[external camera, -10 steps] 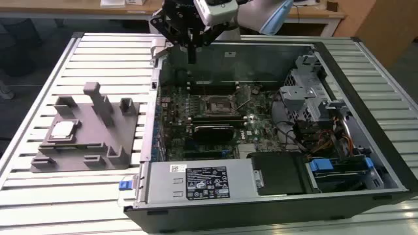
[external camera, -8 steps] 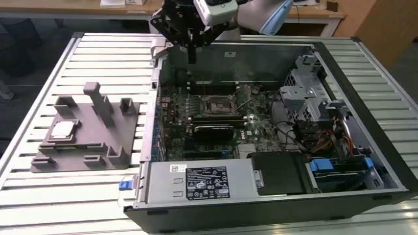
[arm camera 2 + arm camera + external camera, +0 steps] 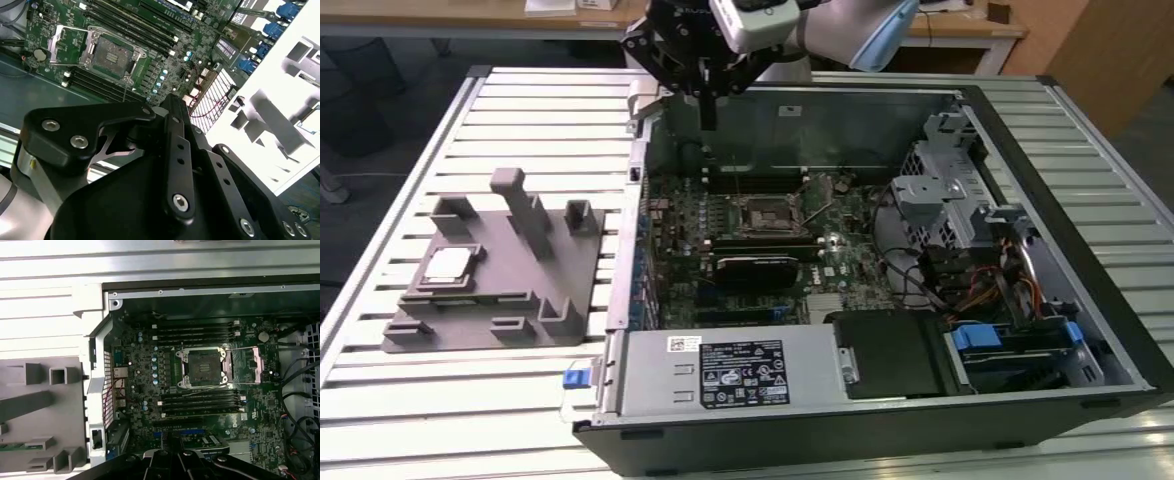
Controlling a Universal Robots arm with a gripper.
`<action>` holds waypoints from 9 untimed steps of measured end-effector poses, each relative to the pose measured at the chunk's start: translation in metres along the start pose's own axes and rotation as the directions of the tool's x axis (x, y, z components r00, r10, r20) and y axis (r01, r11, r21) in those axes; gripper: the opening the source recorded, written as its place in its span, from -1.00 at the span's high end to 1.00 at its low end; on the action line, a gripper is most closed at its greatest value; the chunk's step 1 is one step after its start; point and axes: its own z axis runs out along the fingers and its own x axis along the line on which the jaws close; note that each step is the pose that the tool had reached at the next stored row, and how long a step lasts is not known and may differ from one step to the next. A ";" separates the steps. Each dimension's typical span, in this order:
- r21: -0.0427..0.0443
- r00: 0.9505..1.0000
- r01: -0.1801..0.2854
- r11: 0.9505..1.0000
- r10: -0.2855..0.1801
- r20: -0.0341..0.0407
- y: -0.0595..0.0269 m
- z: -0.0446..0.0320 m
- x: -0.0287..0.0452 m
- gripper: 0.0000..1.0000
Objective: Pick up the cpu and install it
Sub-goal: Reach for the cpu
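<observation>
The cpu (image 3: 450,265), a small pale square chip, lies flat in a recess of the grey plastic holder block (image 3: 494,300), on the table at the exterior view's left of the computer case (image 3: 854,420). My gripper (image 3: 707,122) hangs above the motherboard, far from the cpu. Its fingers point down, shut, with nothing between them. The motherboard's socket (image 3: 767,212) shows in both wrist views (image 3: 110,55) (image 3: 202,367), empty, with its metal load plate (image 3: 255,365) flipped open beside it. The black gripper linkage (image 3: 172,165) stands in the foreground of the second wrist view.
The case lies open on a slatted metal table (image 3: 520,110). Inside are a drive cage (image 3: 947,190), loose cables (image 3: 974,290), a silver-grey power supply (image 3: 734,375) and memory slots (image 3: 200,330) on both sides of the socket. A wooden desk (image 3: 974,25) stands behind.
</observation>
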 end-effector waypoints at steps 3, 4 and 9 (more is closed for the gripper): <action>0.000 1.000 0.000 1.000 0.000 0.000 -0.0001 -0.0001 0.0009 0.78; 0.000 1.000 0.000 1.000 0.000 0.000 -0.0001 -0.0001 0.0011 0.78; 0.000 1.000 0.000 1.000 0.000 0.000 -0.0002 -0.0001 0.0026 0.78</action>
